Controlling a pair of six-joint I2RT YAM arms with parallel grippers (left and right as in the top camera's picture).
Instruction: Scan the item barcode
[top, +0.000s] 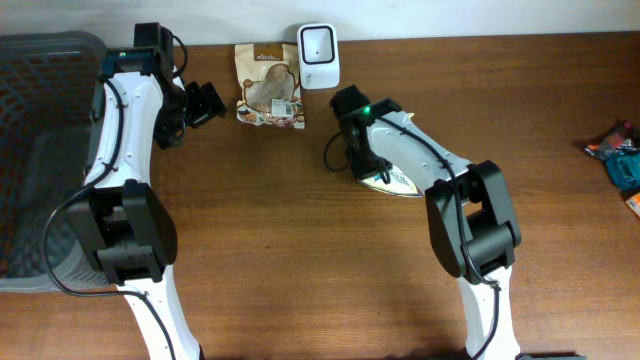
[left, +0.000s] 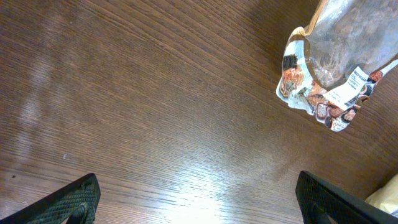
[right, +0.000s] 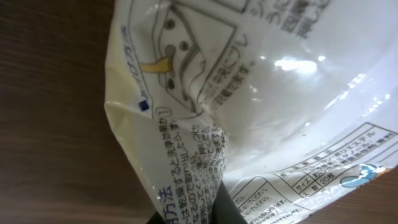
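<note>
There were two arms, left arm (top: 125, 130) and right arm (top: 425, 150); one white scanner (top: 318, 45); one mesh basket (top: 40, 150); two pouches, brown pouch (top: 268, 85) and pale pouch (right: 261, 81); packets (top: 620, 160) at far right, number unclear.

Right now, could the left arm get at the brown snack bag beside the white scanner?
Probably yes. The left hand hangs open right beside the snack bag, with only bare table between them. The right hand, shut on a white pouch, is elsewhere.
</note>
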